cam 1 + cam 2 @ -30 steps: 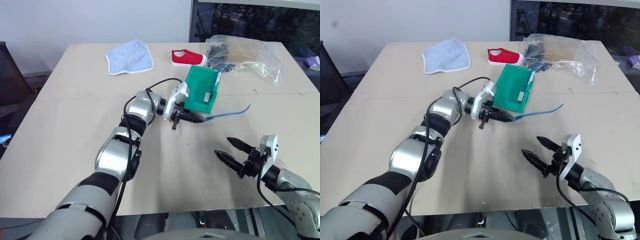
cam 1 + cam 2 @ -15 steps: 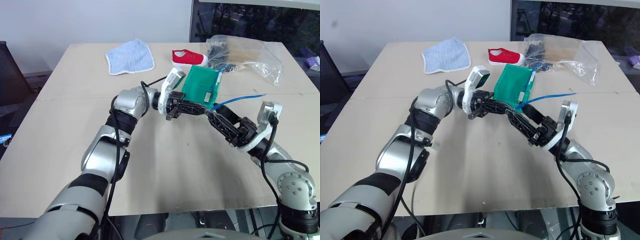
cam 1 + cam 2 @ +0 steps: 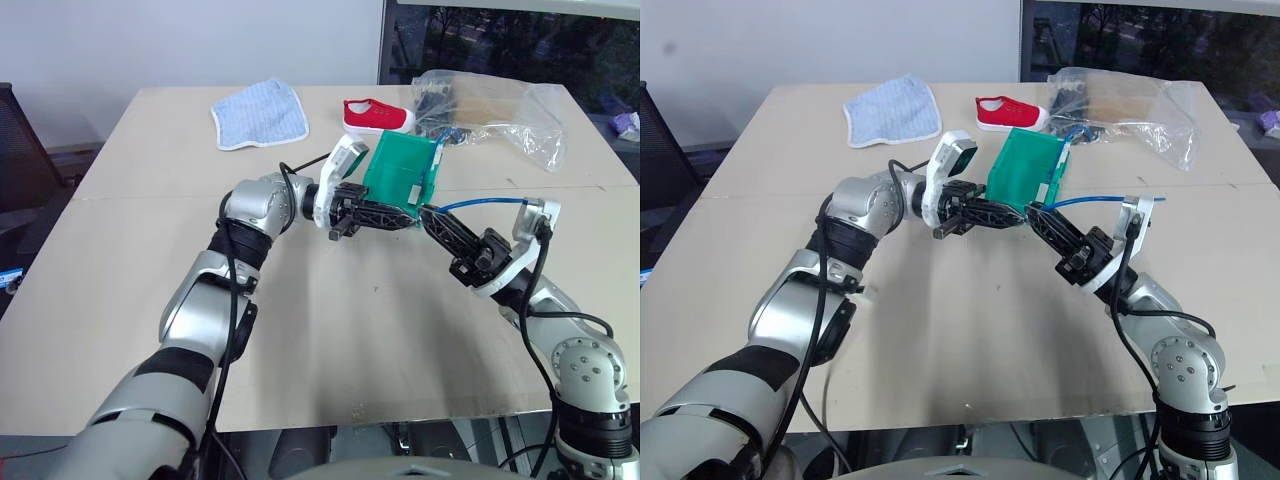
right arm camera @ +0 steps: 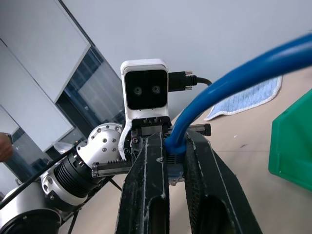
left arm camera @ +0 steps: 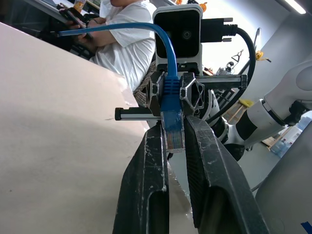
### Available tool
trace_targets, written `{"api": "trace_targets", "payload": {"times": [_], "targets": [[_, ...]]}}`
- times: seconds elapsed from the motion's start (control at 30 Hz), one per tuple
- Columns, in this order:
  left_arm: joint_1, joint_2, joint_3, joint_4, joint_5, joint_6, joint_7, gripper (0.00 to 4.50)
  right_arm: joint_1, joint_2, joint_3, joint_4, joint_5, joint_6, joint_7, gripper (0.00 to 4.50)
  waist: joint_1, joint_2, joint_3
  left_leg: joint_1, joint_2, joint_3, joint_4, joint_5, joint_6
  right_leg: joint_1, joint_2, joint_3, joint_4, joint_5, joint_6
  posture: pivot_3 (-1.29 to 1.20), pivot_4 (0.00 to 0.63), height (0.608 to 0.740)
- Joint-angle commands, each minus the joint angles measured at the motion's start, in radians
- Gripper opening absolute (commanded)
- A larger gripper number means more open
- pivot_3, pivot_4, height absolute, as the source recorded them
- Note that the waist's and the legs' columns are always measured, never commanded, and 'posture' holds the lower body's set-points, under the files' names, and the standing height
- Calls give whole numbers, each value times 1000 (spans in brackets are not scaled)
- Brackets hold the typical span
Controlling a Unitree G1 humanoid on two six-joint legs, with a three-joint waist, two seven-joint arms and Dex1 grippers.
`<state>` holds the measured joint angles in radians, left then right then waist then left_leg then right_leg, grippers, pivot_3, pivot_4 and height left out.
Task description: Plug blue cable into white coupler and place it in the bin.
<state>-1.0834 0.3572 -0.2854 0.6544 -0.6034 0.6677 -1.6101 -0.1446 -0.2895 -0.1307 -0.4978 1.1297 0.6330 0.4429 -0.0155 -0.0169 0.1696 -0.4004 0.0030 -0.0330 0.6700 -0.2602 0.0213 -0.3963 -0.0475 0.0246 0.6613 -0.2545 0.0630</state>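
Note:
The blue cable (image 3: 480, 202) arcs above the table between my two hands. One end comes down to its plug (image 5: 171, 131), and the fingers of my left gripper (image 3: 412, 222) lie close against both sides of that plug. My right gripper (image 3: 428, 213) faces the left one tip to tip. It is shut on the cable just behind the plug (image 4: 173, 146). The teal bin (image 3: 395, 170) stands tilted on the table right behind both grippers. The white coupler is in the bin.
A red shoe (image 3: 378, 116), a blue cloth (image 3: 260, 113) and a clear plastic bag (image 3: 490, 110) lie at the far side of the table. A person in a white shirt (image 5: 126, 44) sits beyond the table.
My right arm rose from the table's front right, gripper open, reached the cable beside my left gripper and shut on it. The cable's loose end lifted into an arc. My left wrist rolled slightly.

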Motion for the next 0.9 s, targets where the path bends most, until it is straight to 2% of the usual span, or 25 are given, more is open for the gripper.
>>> {"api": "trace_targets", "payload": {"times": [0.03, 0.1, 0.17, 0.2, 0.3, 0.4, 0.53, 0.67, 0.8, 0.9], "targets": [[4, 2, 38, -59, -15, -29, -4, 1828, -8, -8, -5, -26, 24, 0, 7, 0, 0, 0, 0, 0, 0, 0, 0, 0, 0, 0, 0, 0, 0, 0, 0, 0, 150, 740], [25, 2, 105, -111, -13, -39, 67, 2500, -7, -18, -13, -17, 11, -5, 11, 0, 0, 0, 0, 0, 0, 0, 0, 0, 0, 0, 0, 0, 0, 0, 0, 0, 150, 740], [78, 42, 174, -236, -41, -3, 135, 3366, 0, -26, -33, -5, 2, -18, 11, 0, -3, 0, 0, 0, 1, 0, 0, 0, 0, 0, 0, 0, 0, 0, 0, 0, 150, 740], [117, 66, 203, -318, -57, 10, 158, 3652, 5, -32, -42, -1, -1, -23, 14, 0, -4, 0, 0, 0, 2, 0, 0, 0, 0, 0, 0, 1, 0, 0, 0, 0, 150, 740], [253, 137, 285, -577, -87, 59, 272, 3652, 14, -49, -72, 21, -13, -40, 23, 0, -13, 0, 0, 1, 3, 1, -1, 0, 0, -1, 0, 3, 0, 0, 0, 0, 150, 740], [395, 186, 349, -784, -45, 57, 446, 3652, 7, -58, -90, 52, -27, -51, 30, 0, -15, 0, 0, 1, 4, 1, -2, 0, 0, -1, -1, 3, 0, 0, 0, 0, 150, 740], [601, 197, 485, -1050, -27, 26, 668, 3652, -28, -73, -83, 114, -61, -49, 62, 0, -7, 0, 0, 1, 3, 2, -1, 0, 0, -1, -3, 3, 0, 0, 0, 0, 150, 740], [842, 111, 596, -1301, 41, -38, 927, 3652, -81, -75, -65, 187, -88, -42, 104, 0, 1, 0, 0, 3, 3, 4, -1, 0, 0, 0, -4, 5, 0, 1, 0, 0, 150, 740], [1193, 17, 592, -1476, 246, -178, 1107, 3652, -104, -55, -27, 215, -111, -31, 130, 0, 3, 0, -1, 3, 3, 4, -2, 0, 0, 0, -4, 5, 0, 1, 0, 0, 150, 740], [1399, -40, 561, -1530, 370, -288, 1183, 3652, -97, -44, -4, 200, -129, -24, 132, 0, 3, 0, -1, 3, 3, 4, -3, 0, 0, 0, -5, 7, -2, 0, -1, 0, 150, 740]]}}
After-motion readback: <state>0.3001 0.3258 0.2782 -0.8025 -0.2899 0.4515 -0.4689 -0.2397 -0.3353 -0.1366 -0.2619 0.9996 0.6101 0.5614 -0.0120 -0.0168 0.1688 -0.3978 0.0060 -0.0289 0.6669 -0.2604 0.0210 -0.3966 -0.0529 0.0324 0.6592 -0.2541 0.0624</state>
